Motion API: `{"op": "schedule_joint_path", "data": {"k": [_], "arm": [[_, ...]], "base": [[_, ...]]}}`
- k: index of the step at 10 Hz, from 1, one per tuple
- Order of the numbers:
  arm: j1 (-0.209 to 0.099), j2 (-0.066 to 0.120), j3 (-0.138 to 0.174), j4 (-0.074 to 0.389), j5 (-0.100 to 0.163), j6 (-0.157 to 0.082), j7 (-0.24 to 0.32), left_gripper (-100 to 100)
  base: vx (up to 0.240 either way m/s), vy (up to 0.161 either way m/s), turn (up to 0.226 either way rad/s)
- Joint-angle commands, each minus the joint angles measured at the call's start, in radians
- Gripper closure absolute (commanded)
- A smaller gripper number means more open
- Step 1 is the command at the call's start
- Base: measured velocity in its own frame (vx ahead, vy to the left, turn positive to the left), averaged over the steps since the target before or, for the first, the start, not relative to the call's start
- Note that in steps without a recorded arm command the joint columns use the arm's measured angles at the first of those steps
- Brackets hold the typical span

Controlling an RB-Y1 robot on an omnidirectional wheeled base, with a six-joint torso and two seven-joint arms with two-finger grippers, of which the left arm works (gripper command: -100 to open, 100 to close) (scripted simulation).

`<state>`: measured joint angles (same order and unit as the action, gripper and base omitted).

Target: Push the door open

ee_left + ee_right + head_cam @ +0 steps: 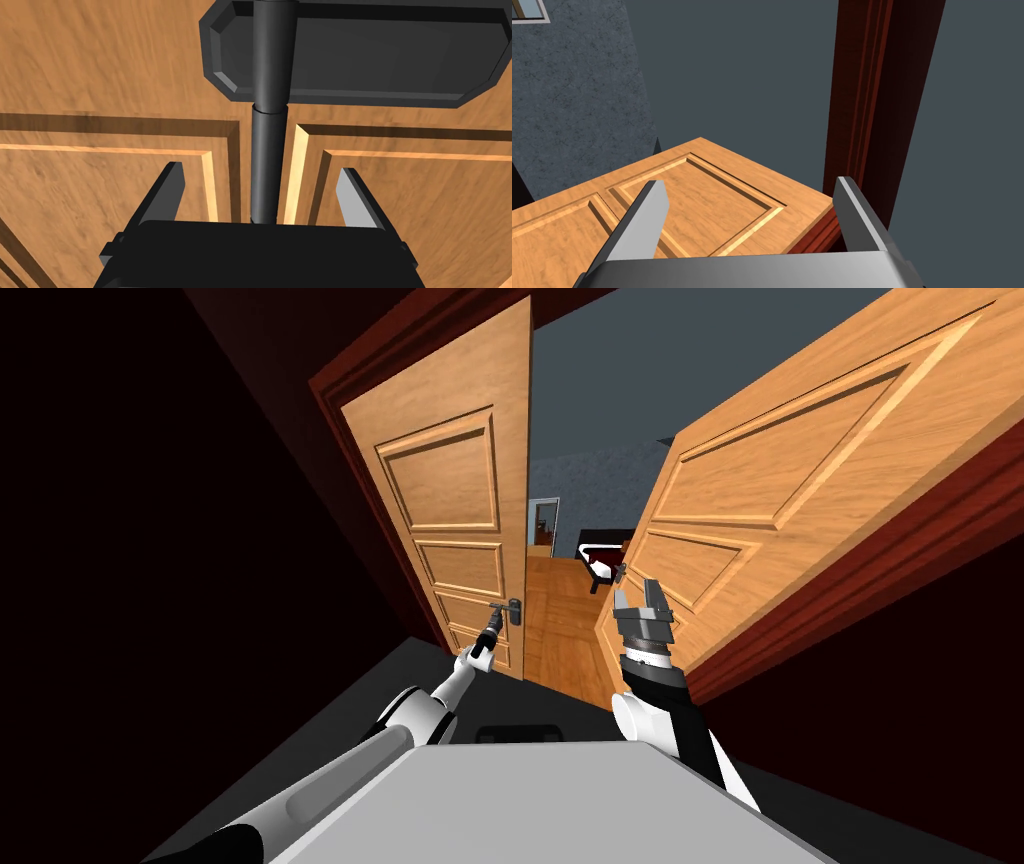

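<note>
While the left pincer (495, 613) sits at the dark handle (269, 150) of the left door (450, 488), its two fingers (351, 197) stand released. They are spread wide on either side of the handle's round lever without pressing it. The lever runs straight out from the pincer's body, passes between the fingertips and reaches the dark backplate (380, 55). This plate lies flat on the wood-grained door just ahead of the fingertips. The door's raised panel mouldings show behind both fingers.

In the head view, the left door's free edge stands just past the left pincer, on the side toward the right pincer (637, 588). A gap lies between that edge and the right door (800, 458), which is also wood-coloured and panelled and stands angled well open.

The right pincer is raised close to the lower free corner of the right door; I cannot tell whether it touches the wood. Its fingers (647, 215) are released too, with nothing between them. Ahead of them, in the right wrist view, lies a panel of the right door, and the dark red door frame (877, 100) rises past one fingertip.

Between the two pincers and farther ahead, the gap shows a wooden floor (550, 623), a grey-blue wall (590, 478) and a dark piece of furniture (600, 550).
</note>
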<state>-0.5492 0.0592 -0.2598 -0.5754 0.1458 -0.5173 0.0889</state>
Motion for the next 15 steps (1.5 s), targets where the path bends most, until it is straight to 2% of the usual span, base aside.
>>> {"op": "schedule_joint_path", "data": {"k": [1, 3, 4, 5, 10, 11, 14, 15], "arm": [[0.001, -0.002, 0.003, 0.001, 0.001, -0.001, -0.002, -100], [0.001, -0.011, 0.007, 0.003, 0.002, -0.002, -0.003, -100], [-0.002, -0.009, 0.006, 0.008, 0.002, -0.004, -0.002, -100], [-0.002, -0.009, 0.006, 0.008, 0.002, -0.004, -0.002, 100], [-0.002, -0.009, 0.006, 0.008, 0.002, -0.004, -0.002, 100], [0.000, 0.002, 0.020, 0.012, 0.006, -0.002, -0.008, 100], [0.000, 0.004, 0.023, 0.012, 0.007, -0.002, -0.009, 100], [0.000, 0.014, 0.039, 0.014, 0.012, -0.002, -0.015, 100]], "base": [[0.179, -0.063, -0.019], [0.215, -0.050, -0.026], [0.087, -0.016, 0.006], [-0.021, 0.001, 0.000], [-0.014, 0.004, -0.002], [0.083, -0.094, 0.037], [0.092, -0.056, 0.021], [0.114, -0.090, 0.019]]}}
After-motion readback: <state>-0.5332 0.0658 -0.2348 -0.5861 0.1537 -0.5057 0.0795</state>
